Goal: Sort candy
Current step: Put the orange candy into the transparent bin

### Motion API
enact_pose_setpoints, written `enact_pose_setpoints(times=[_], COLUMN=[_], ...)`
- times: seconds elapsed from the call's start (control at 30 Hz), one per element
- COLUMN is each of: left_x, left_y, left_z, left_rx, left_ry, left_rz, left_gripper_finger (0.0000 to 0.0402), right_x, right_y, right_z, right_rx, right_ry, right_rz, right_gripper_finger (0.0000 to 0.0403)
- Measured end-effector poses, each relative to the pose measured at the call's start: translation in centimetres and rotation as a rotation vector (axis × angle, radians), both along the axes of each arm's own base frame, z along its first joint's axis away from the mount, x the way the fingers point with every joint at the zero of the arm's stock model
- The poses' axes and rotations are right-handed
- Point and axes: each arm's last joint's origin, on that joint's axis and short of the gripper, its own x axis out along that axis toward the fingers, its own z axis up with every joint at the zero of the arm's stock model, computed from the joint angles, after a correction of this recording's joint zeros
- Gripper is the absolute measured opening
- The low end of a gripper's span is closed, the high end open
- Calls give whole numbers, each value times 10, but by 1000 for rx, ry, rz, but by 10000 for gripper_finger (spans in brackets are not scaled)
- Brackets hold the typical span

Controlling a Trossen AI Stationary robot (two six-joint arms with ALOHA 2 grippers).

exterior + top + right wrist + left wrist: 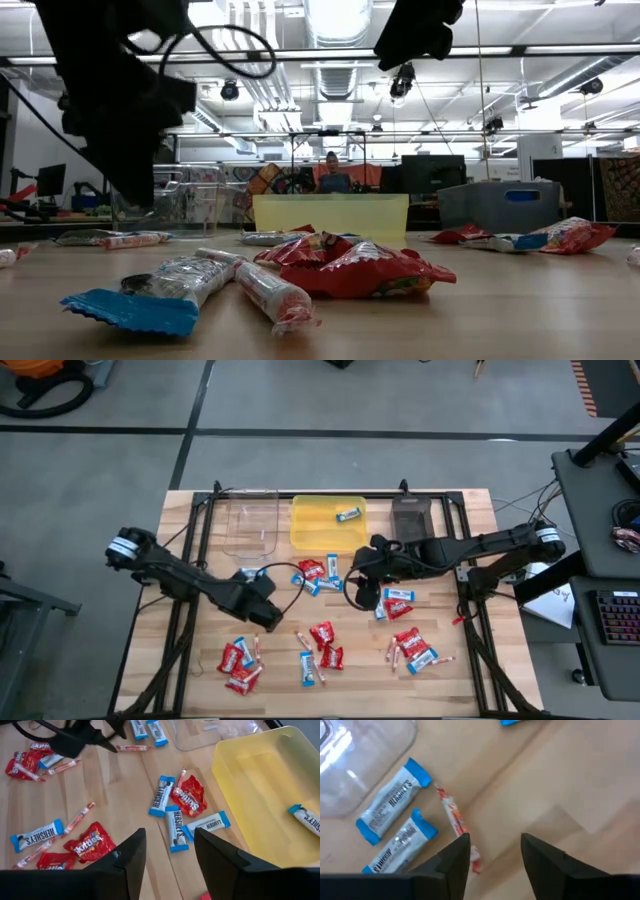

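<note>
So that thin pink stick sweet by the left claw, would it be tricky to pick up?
Probably a little. The pink stick sweet lies flat on the wooden table, so fingers likely have little to catch. Its twisted wrapper looks crinkly and soft, so it may bend. It seems light and narrow, so a nudge from the open left gripper could roll it.

Bright overhead ceiling lights [335,20], soft shadows on the worktop [360,660]; left wrist view pretty blurry, low view's near candy [350,270] soft.

A pinkish stick [456,820] runs partly under the left gripper [495,852], its lower end showing between the fingers.
</note>
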Motion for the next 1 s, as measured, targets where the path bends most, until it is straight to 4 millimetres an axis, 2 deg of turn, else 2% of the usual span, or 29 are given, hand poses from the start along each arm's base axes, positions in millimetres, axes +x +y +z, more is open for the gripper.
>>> enact_pose_setpoints(times=[0.27,0.6,1.0], left_x=[4,-3,-1], left_y=[13,21,20], left_z=[-19,-32,-43], left_rx=[32,41,-18], left_ry=[81,114,33], left_rz=[40,63,29], left_gripper_finger=[164,163,115], right_x=[0,0,-1], right_y=[0,0,0], right_z=[0,-1,-3], right_rx=[0,-1,-1], right_ry=[1,7,14], right_rz=[0,0,1], right_gripper_finger=[164,164,164])
